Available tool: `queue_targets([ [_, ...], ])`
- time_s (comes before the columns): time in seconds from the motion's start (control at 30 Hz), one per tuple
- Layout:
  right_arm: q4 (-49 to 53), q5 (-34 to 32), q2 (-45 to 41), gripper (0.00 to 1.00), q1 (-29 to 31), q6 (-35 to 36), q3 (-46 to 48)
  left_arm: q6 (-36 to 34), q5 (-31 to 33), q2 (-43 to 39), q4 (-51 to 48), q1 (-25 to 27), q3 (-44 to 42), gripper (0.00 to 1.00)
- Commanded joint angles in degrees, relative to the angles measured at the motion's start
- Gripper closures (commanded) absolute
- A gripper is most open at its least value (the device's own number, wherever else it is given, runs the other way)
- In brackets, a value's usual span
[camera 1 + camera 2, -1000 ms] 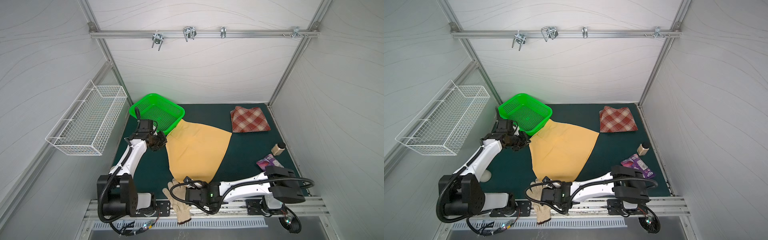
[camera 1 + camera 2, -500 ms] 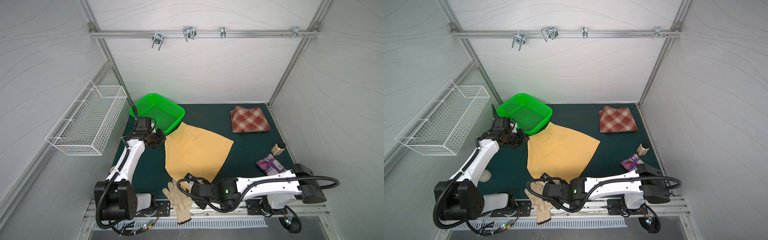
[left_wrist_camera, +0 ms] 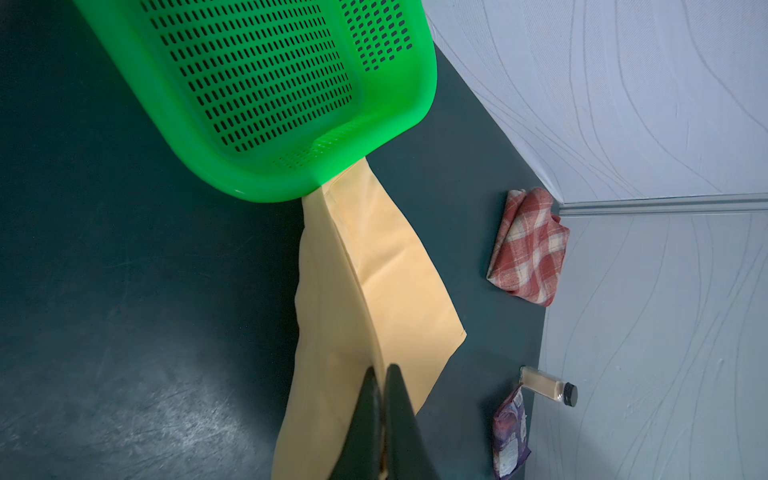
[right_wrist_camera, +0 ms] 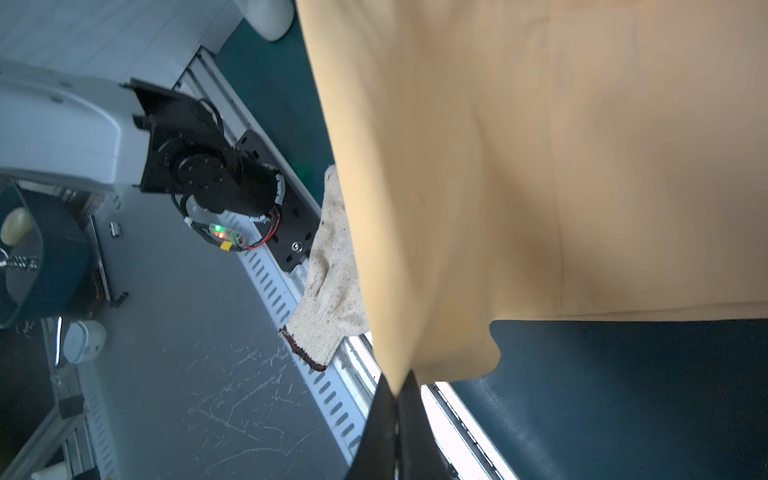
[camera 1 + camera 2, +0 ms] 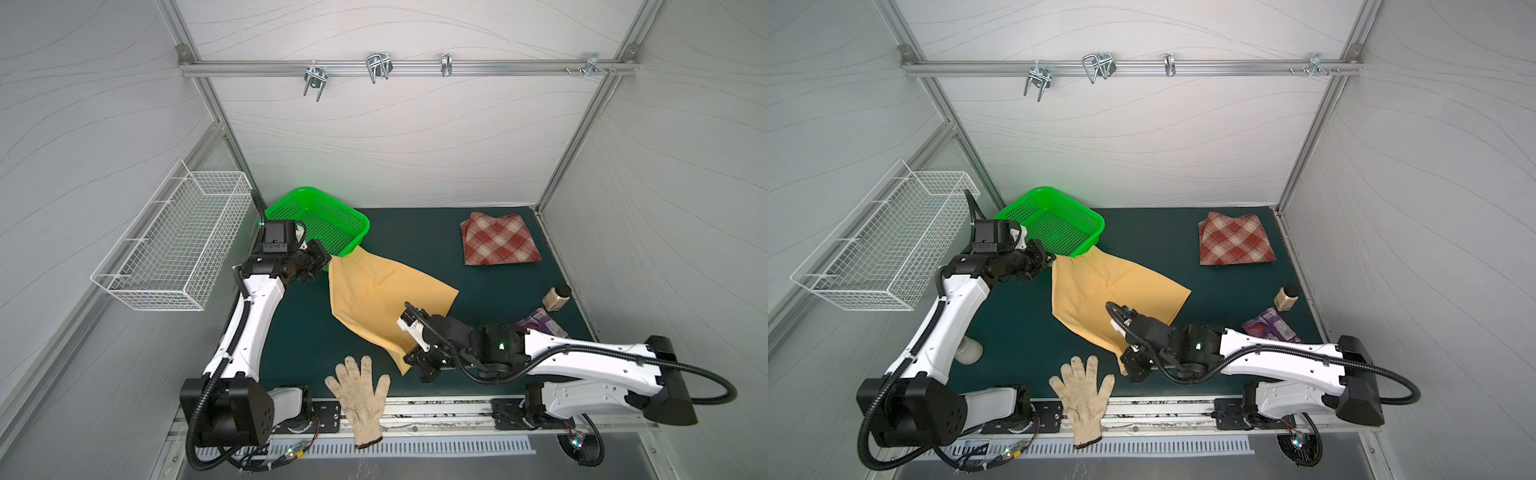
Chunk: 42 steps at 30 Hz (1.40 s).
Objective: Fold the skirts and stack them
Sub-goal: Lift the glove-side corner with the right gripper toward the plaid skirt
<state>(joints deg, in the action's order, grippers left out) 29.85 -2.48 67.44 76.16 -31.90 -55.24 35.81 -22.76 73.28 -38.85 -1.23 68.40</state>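
Note:
The mustard-yellow skirt (image 5: 376, 299) (image 5: 1100, 291) hangs stretched between my two grippers above the dark green mat. My left gripper (image 5: 328, 264) (image 5: 1052, 259) is shut on its upper left edge, next to the green basket. My right gripper (image 5: 409, 363) (image 5: 1127, 365) is shut on its near corner. In the left wrist view the closed gripper (image 3: 383, 370) pinches the yellow cloth (image 3: 374, 282). In the right wrist view the closed gripper (image 4: 399, 380) pinches a corner of the skirt (image 4: 519, 166). The rust-red and cream plaid skirt (image 5: 498, 245) (image 5: 1235, 241) (image 3: 530, 249) lies folded at the back right.
A green basket (image 5: 320, 220) (image 3: 270, 91) stands at the back left, and the yellow skirt's far tip touches its corner. An off-white glove (image 5: 359, 392) (image 4: 332, 270) lies over the front rail. A small bottle (image 5: 557, 297) and purple packet (image 5: 540, 324) sit at the right. A wire basket (image 5: 174, 245) hangs on the left wall.
My right gripper has moved up and away from the glove, carrying the skirt's near corner. My left gripper has risen. The skirt now hangs narrower between them.

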Motion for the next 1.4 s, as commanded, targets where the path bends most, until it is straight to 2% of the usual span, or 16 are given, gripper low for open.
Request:
queue_targets([
  [0.0, 2.6, 5.9, -1.1, 1.0, -5.5, 2.3, 0.6, 2.1, 1.6, 3.0, 4.2, 3.3, 3.8, 1.0],
  [0.23, 2.7, 14.0, -0.4, 1.0, -20.7, 5.5, 2.5, 9.1, 7.2, 11.0, 10.6, 6.6, 5.7, 1.0],
  [0.43, 3.0, 18.6, 0.7, 1.0, -31.5, 7.6, 4.3, 11.1, 11.4, 17.1, 12.1, 7.4, 9.2, 1.0],
  [0.7, 5.0, 20.2, -0.4, 1.0, -40.9, 9.4, 5.4, 12.6, 12.7, 21.9, 13.9, 8.4, 11.9, 1.0],
  [1.03, 7.4, 24.6, -6.6, 1.0, -53.9, 12.1, 9.5, 11.1, 13.6, 34.8, 10.5, 17.4, 24.6, 1.0],
  [1.37, 3.6, 26.6, 0.6, 1.0, -59.0, 13.0, 8.0, 11.9, 14.8, 43.6, 7.9, 20.1, 34.7, 1.0],
])
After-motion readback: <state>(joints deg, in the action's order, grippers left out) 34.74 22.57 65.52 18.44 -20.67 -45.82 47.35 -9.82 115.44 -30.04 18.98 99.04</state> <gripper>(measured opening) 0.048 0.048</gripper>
